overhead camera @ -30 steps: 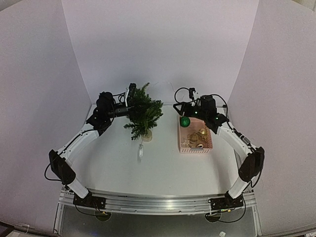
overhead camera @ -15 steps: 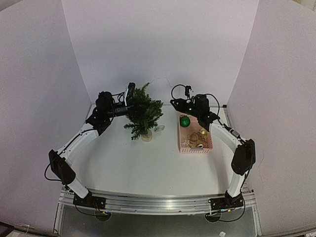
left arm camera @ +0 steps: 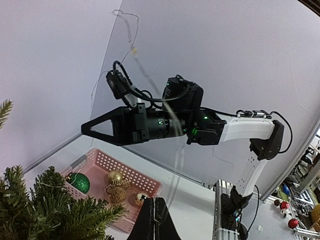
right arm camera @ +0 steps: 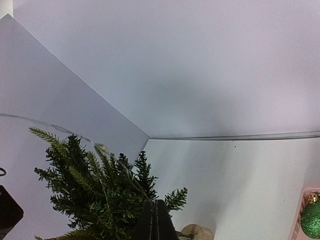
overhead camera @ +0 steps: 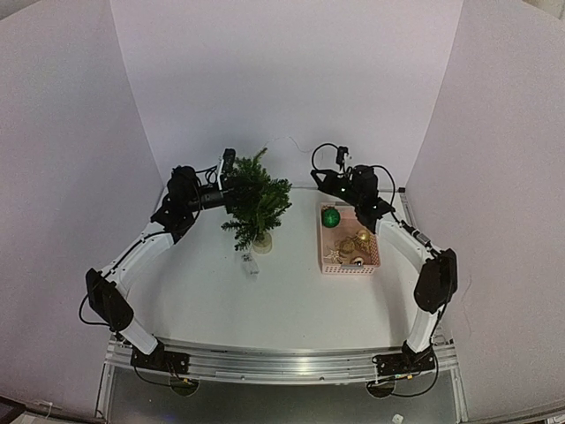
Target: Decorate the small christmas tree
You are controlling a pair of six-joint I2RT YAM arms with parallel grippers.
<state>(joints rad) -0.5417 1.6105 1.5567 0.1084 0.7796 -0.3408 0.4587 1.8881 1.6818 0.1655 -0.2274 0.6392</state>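
Observation:
The small christmas tree (overhead camera: 258, 201) stands upright at the back of the table on its pale round base (overhead camera: 262, 244). A thin light string (overhead camera: 284, 141) arcs above it between both grippers. My left gripper (overhead camera: 235, 187) is against the tree's left side, and in its wrist view (left arm camera: 155, 207) it is shut, with the strand (left arm camera: 177, 155) rising from its tips. My right gripper (overhead camera: 316, 177) hovers right of the treetop, shut on the light string (right arm camera: 127, 175), which runs over the branches (right arm camera: 90, 195) past a small bulb (right arm camera: 101, 147).
A pink basket (overhead camera: 375, 258) sits right of the tree, holding a green bauble (overhead camera: 330, 216) and gold ornaments (overhead camera: 357, 243). A small pale box (overhead camera: 251, 264) lies in front of the tree. White walls enclose the back and sides.
The right gripper has stayed shut on the light string and lifted toward the back. The small pale box swung right and came back in front of the tree. The left arm barely moved.

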